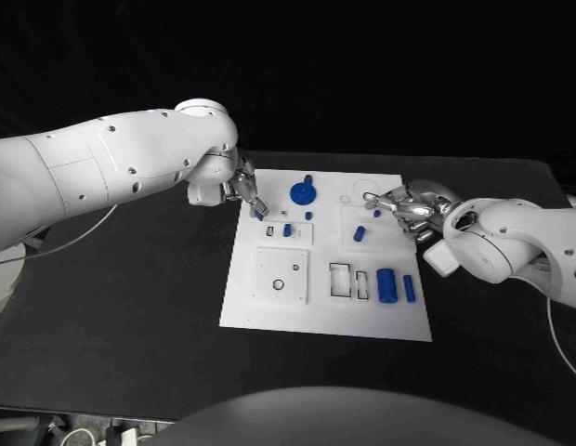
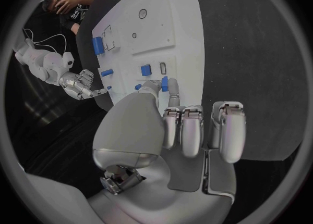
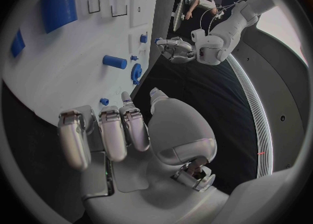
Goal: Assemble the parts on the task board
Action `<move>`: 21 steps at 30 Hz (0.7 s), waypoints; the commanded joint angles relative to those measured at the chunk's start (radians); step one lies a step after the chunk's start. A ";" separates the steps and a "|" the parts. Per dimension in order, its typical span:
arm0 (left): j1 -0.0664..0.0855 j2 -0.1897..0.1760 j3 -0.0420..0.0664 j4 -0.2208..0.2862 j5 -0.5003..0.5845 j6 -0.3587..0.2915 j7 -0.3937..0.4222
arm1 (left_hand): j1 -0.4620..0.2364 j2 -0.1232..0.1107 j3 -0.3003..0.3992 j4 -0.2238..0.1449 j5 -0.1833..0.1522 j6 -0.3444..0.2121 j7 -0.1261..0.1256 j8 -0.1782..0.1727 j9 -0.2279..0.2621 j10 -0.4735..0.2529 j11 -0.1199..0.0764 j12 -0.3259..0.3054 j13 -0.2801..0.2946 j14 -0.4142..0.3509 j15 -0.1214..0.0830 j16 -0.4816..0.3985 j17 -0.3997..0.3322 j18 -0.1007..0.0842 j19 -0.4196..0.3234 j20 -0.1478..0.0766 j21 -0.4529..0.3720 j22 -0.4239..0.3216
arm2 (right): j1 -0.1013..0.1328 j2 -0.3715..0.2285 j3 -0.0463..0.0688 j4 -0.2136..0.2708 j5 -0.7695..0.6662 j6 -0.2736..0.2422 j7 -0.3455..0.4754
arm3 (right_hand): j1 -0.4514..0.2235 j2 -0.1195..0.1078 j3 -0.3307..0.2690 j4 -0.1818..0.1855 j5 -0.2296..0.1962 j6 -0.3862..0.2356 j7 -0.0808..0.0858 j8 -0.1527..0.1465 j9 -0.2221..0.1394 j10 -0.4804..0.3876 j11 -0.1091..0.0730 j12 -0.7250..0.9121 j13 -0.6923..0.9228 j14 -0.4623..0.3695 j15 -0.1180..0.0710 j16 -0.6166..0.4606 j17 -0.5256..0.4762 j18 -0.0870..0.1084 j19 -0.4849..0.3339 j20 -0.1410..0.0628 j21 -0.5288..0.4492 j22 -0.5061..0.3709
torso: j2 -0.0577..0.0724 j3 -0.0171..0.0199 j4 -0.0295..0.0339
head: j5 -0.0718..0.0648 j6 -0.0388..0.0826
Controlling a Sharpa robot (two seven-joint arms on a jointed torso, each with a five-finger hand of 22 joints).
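White flat plastic task board [image 1: 326, 302] mid-table, left hand [image 1: 242, 189] at its 11 o'clock corner pinching small blue peg part [image 2: 165, 84], right hand [image 1: 409, 206] at 2 o'clock edge, fingers curled, holding nothing visible, blue gear part [image 1: 303, 192] near 12 o'clock

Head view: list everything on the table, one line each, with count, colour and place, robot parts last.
Task board: one, white, middle of the black table.
Gear-shaped part: one, blue, far end of the board.
Large cylinder: one, blue, near right part of the board.
Slim part: one, blue, right beside the large cylinder.
Small part: one, blue, mid board, toward the right.
Left hand: one, silver, at the board's far left edge, pinching a small blue piece between its fingers.
Right hand: one, silver, at the board's far right edge.
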 commanded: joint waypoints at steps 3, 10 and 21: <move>-0.001 -0.002 0.000 0.025 0.019 -0.012 -0.098 | 0.011 -0.006 0.009 -0.001 0.005 0.026 -0.022 0.003 0.002 0.102 -0.009 0.002 0.262 0.104 -0.005 0.003 0.263 -0.015 0.105 -0.010 0.002 0.263 | -0.001 0.001 0.000 0.001 -0.009 0.000 0.006 | 0.010 0.004 -0.002 -0.005 0.004 -0.007 0.028 0.006 -0.001 0.105 0.010 0.000 0.263 0.106 0.007 0.004 0.263 -0.007 0.106 0.007 0.004 0.263 | -0.001 -0.0005 0.0002 | -0.002 -0.001; -0.005 0.003 -0.001 0.029 0.018 0.006 -0.102 | 0.015 -0.005 0.014 -0.001 0.005 0.025 -0.022 0.002 0.002 0.102 -0.009 0.002 0.262 0.104 -0.006 0.003 0.263 -0.015 0.105 -0.010 0.002 0.263 | -0.001 0.001 0.000 0.003 -0.008 -0.009 0.016 | 0.010 0.004 -0.002 -0.005 0.005 -0.007 0.028 0.006 -0.001 0.105 0.010 0.000 0.263 0.106 0.008 0.004 0.263 -0.007 0.106 0.007 0.004 0.263 | 0.000 0.0009 -0.0005 | 0.003 -0.004; -0.024 0.017 -0.001 0.024 0.002 0.012 -0.108 | 0.021 0.002 0.026 0.000 0.006 0.024 -0.021 -0.001 0.005 0.102 -0.008 0.002 0.262 0.104 -0.006 0.003 0.263 -0.015 0.105 -0.011 0.002 0.263 | -0.001 0.001 0.000 0.005 -0.007 -0.013 0.021 | 0.011 0.005 -0.002 -0.006 0.006 -0.007 0.027 0.006 -0.001 0.105 0.010 0.000 0.263 0.106 0.007 0.004 0.263 -0.007 0.106 0.007 0.004 0.263 | 0.000 -0.0005 -0.0005 | 0.005 -0.007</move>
